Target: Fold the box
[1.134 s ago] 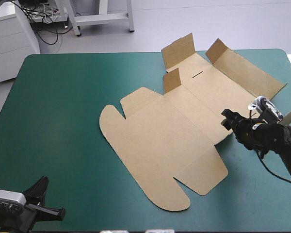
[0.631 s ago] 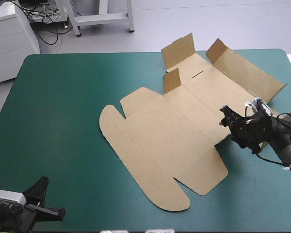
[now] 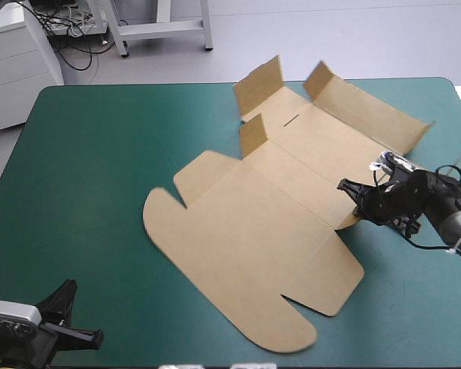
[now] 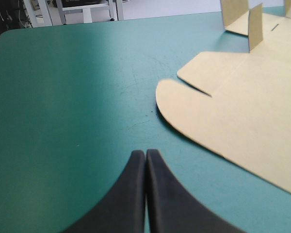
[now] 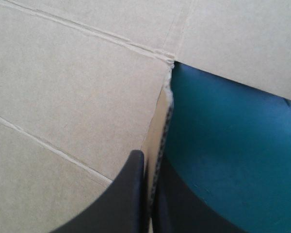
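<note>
Teal-green desk [image 3: 84,192] carries the brown box [image 3: 253,231]; right tool [image 3: 352,197] pinches its three-o'clock edge, left tool [image 4: 145,155] closed empty at seven.

One brown box [image 3: 246,223], two tools, left tool [image 4: 145,154], right tool [image 5: 146,160]; one teal-green cover [image 3: 84,177]

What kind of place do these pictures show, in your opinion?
Probably a robotics lab or test workshop: the right gripper pinches the edge of a brown box on a table with a teal-green cover, and loose cables lie on the floor by a white cabinet beyond it.
</note>
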Action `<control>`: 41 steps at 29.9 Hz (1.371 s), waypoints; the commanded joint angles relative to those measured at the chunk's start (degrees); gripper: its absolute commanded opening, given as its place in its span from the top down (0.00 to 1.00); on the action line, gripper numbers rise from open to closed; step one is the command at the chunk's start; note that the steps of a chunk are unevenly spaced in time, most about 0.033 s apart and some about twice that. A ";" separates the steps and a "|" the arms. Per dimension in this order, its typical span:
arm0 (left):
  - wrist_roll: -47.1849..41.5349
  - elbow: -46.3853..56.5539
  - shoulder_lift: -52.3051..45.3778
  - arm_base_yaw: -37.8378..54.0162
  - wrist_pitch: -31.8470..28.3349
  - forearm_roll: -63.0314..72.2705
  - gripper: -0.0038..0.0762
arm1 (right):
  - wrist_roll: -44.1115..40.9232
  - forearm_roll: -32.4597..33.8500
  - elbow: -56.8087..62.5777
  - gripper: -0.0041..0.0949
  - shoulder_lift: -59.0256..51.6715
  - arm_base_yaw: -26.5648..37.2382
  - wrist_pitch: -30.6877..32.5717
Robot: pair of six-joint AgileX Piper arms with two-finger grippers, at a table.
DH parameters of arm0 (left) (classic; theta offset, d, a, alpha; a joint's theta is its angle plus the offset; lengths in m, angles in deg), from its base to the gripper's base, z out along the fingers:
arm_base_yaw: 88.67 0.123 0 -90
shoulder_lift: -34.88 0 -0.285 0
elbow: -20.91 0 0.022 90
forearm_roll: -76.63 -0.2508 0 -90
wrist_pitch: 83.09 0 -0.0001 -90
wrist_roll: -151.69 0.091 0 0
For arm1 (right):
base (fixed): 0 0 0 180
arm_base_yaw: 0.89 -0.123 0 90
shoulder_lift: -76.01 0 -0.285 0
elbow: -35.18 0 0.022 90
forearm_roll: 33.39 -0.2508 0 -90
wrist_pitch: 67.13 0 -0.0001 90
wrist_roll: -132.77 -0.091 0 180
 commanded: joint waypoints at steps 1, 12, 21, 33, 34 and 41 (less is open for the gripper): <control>-0.18 -1.07 -0.65 -0.28 -4.00 0.66 0.99 | 11.80 1.90 -6.93 0.96 0.19 0.32 6.68; -0.18 -1.07 -0.65 -0.28 -4.00 0.66 0.99 | 27.02 1.71 -27.14 0.96 7.45 0.09 19.68; -0.18 -1.07 -0.65 -0.28 -4.00 0.66 0.99 | 39.60 3.91 -44.42 0.96 15.88 -7.02 29.50; -0.18 -1.07 -0.65 -0.28 -3.89 0.66 0.99 | 54.79 7.21 -54.64 0.96 21.45 -17.90 28.40; -0.18 -1.07 -0.65 -0.28 -3.89 0.66 0.99 | 56.16 7.21 -55.14 0.96 21.93 -18.47 28.40; -0.18 -1.07 -0.65 -0.28 -3.89 0.66 0.99 | 67.85 7.52 -57.28 0.96 25.51 -22.16 27.37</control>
